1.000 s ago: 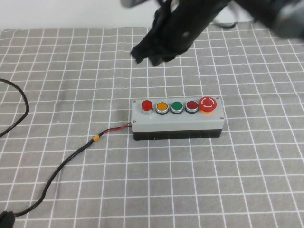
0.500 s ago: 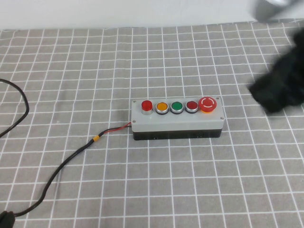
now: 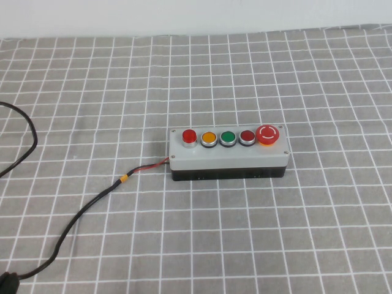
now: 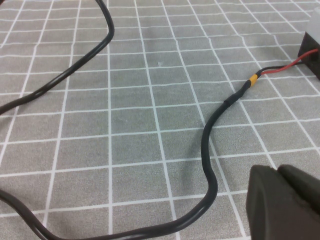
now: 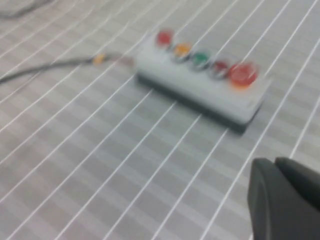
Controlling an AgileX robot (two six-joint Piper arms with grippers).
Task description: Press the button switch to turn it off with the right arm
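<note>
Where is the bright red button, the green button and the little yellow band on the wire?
Bright red button (image 3: 189, 135), high view, its round top.
Green button (image 3: 228, 136), high view, its cap.
Yellow band (image 4: 253, 79), left wrist view, middle of the band.

of the arms, only the left gripper's dark tip shows in the bottom left corner of the high view. the left gripper (image 4: 285, 202) appears only as a dark tip cut off at the corner of the left wrist view too, so its jaw state cannot be told. the right gripper (image 5: 285, 197) is likewise cut off at the corner of the right wrist view. that view is blurred: the button switch (image 5: 164, 36) is a red smudge, and whether it glows cannot be told. the black cable (image 3: 73, 220) runs off the high view's edge. the box (image 4: 312, 40) is clipped to one corner in the left wrist view.
</note>
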